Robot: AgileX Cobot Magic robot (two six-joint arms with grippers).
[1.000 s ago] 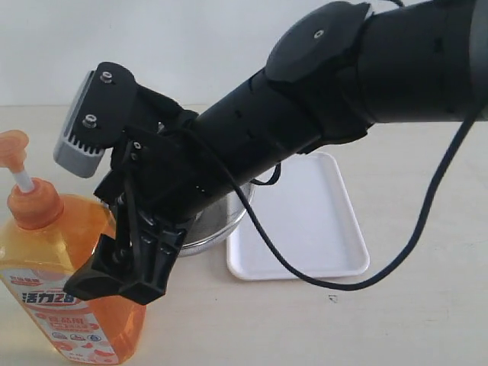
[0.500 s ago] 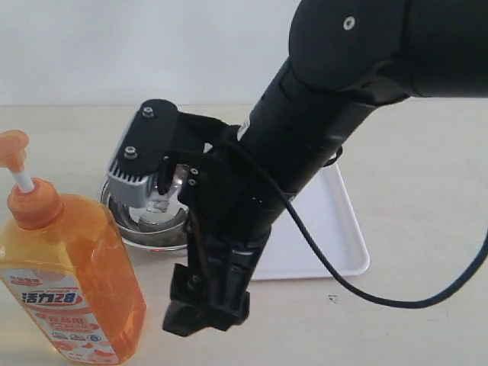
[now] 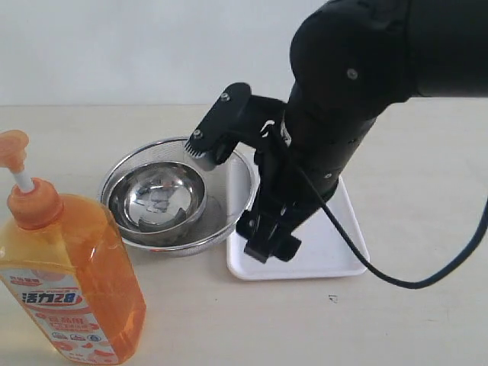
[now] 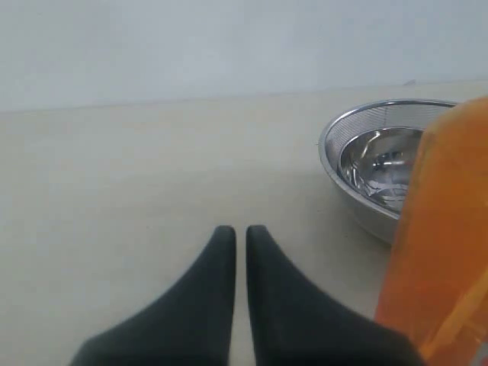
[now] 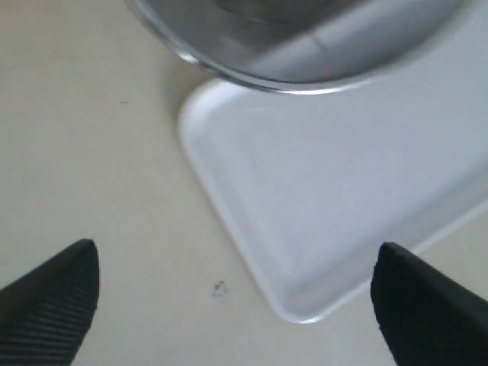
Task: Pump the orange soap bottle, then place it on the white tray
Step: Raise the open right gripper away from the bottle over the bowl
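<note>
Right gripper (image 3: 271, 242) has swung off the orange soap bottle (image 3: 76, 282) to the white tray (image 3: 335, 236), jaws wide. Left gripper (image 4: 239, 231) (empty) is pinched shut.

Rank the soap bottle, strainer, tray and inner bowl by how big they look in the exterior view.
1. orange soap bottle, but it stands nearest the camera
2. strainer and white tray look alike
3. inner bowl

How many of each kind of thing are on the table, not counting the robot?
orange soap bottle: 1
white tray: 1
steel mesh strainer: 1
steel bowl, sitting inside the strainer: 1
Total: 4
</note>
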